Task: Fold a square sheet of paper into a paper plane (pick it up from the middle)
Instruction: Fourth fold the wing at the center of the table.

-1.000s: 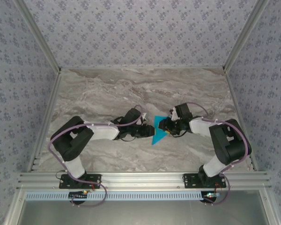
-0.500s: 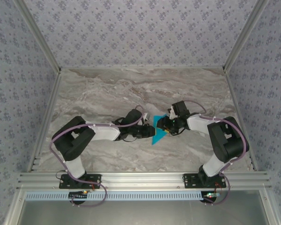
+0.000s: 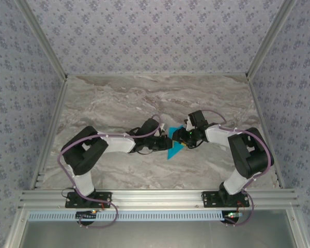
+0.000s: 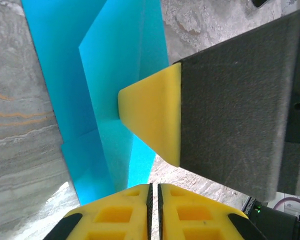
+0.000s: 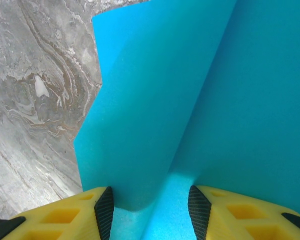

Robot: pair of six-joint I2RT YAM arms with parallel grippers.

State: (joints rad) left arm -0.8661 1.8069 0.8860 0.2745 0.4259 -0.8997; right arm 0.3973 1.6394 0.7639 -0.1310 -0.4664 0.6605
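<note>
Right wrist view: right jaws parted astride the paper [image 5: 190, 100]; left wrist view: left jaws nearly shut.

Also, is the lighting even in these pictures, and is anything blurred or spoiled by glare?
Top external: soft, even light on the marble table, no glare or hard shadows. Left wrist: the cyan paper is sharp, with a darker shaded band along its fold. Right wrist: the paper shows two tones along its crease and looks paler, slightly hazy, between the fingers of the right gripper.
</note>
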